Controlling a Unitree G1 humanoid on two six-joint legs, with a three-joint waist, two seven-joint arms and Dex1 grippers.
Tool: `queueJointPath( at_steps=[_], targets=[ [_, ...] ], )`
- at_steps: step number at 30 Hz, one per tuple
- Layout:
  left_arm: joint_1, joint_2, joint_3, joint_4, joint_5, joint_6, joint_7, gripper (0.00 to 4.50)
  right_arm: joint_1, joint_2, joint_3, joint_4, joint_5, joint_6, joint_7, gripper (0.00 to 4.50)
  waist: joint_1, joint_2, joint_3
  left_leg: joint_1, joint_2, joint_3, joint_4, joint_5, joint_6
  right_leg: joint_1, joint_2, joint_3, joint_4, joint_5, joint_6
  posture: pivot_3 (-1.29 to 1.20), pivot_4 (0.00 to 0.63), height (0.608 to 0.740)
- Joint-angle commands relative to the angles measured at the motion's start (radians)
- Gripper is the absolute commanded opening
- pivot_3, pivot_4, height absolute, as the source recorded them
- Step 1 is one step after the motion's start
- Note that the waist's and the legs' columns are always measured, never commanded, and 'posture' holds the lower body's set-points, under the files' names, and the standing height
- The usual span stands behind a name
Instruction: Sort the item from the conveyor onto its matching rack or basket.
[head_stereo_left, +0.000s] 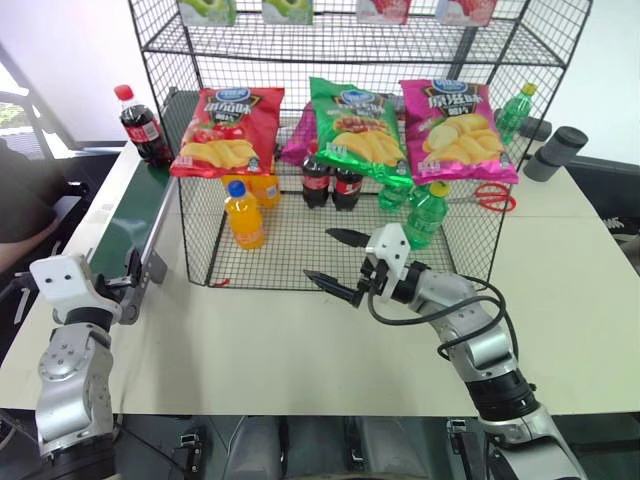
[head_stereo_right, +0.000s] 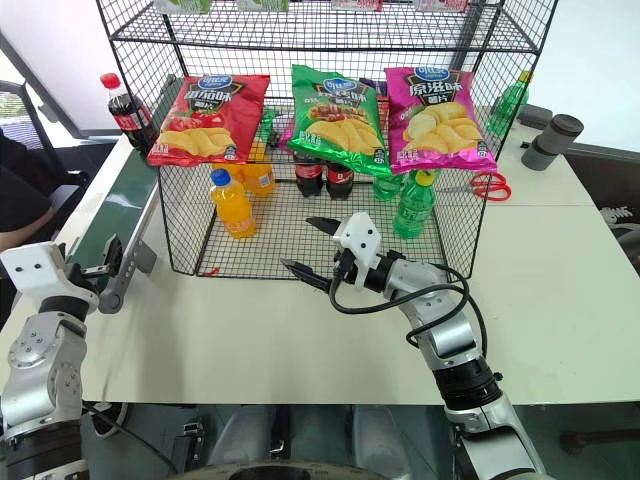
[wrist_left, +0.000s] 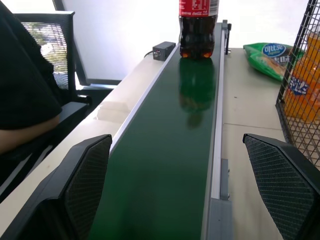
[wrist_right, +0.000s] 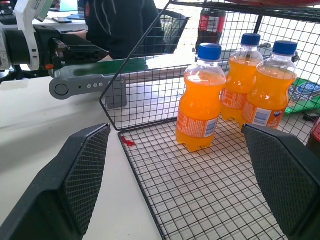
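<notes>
The item, a cola bottle (head_stereo_left: 143, 125) with a red cap and red label, stands upright at the far end of the dark green conveyor (head_stereo_left: 135, 215). My left gripper (wrist_left: 176, 140) is open at the belt's near end, pointing along the belt toward the bottle (wrist_left: 198, 27), well short of it. My right gripper (head_stereo_left: 320, 253) is open with nothing between its fingers, at the front edge of the basket's grid floor (head_stereo_left: 290, 255). Two cola bottles (head_stereo_left: 330, 182) stand at the back of that floor.
Orange-drink bottles (wrist_right: 200, 112) stand on the basket's left side and green bottles (head_stereo_left: 425, 215) on its right. Chip bags (head_stereo_left: 228, 130) lie on a shelf above them. Red scissors (head_stereo_left: 490, 197) and grey cylinders (head_stereo_left: 555, 152) lie on the table's right. A person (wrist_left: 25, 95) sits left of the conveyor.
</notes>
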Motion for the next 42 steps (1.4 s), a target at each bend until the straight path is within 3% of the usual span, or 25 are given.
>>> queueJointPath(
  at_steps=[1, 42],
  targets=[
    [-0.015, 0.010, 0.011, -0.016, 0.004, -0.025, 0.007, 4.50, -0.008, 0.011, -0.002, -0.034, 0.006, -0.013, 0.001, 4.38, 0.000, 0.000, 0.000, 0.000, 0.000, 0.000, 0.000, 0.000, 0.000, 0.000, 0.000, 0.000, 0.000, 0.000, 0.000, 0.00, 0.150, 0.734],
    [-0.027, 0.011, 0.025, 0.079, -0.012, -0.116, -0.042, 4.50, -0.029, 0.044, 0.001, 0.011, -0.021, -0.043, 0.009, 4.38, 0.000, 0.000, 0.000, 0.000, 0.000, 0.000, 0.000, 0.000, 0.000, 0.000, 0.000, 0.000, 0.000, 0.000, 0.000, 0.00, 0.150, 0.734]
  ],
)
